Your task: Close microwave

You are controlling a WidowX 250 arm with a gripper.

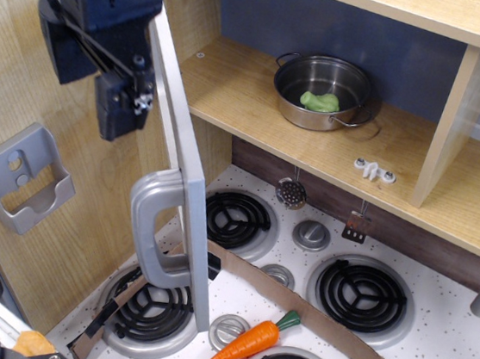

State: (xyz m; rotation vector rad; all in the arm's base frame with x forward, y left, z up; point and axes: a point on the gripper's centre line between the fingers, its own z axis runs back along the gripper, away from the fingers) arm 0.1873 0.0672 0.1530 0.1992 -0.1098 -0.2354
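The one view looks down on a toy kitchen. The microwave (233,83) fills the upper middle as a light-wood cubby, and its gray door (180,173) stands swung wide open, seen almost edge-on, running from 12 o'clock down toward 6. A chunky gray loop handle (154,230) sits on the door's outer face, low on the panel.

The gripper (125,110) hangs at about 10 o'clock, just beside the outer face of the door near its top edge. Whether it touches the door cannot be told. It is nearly wide open, and nothing is seen in its hold.

Inside the cubby, at 1 o'clock, stands a steel pot (322,92) with something green (319,101) in it. A gray holder (23,176) is fixed to the wooden wall at 9 o'clock. Below, the stovetop (430,340) carries black coil burners, and a carrot (252,339) lies at 6 o'clock beside a cardboard strip (327,328).
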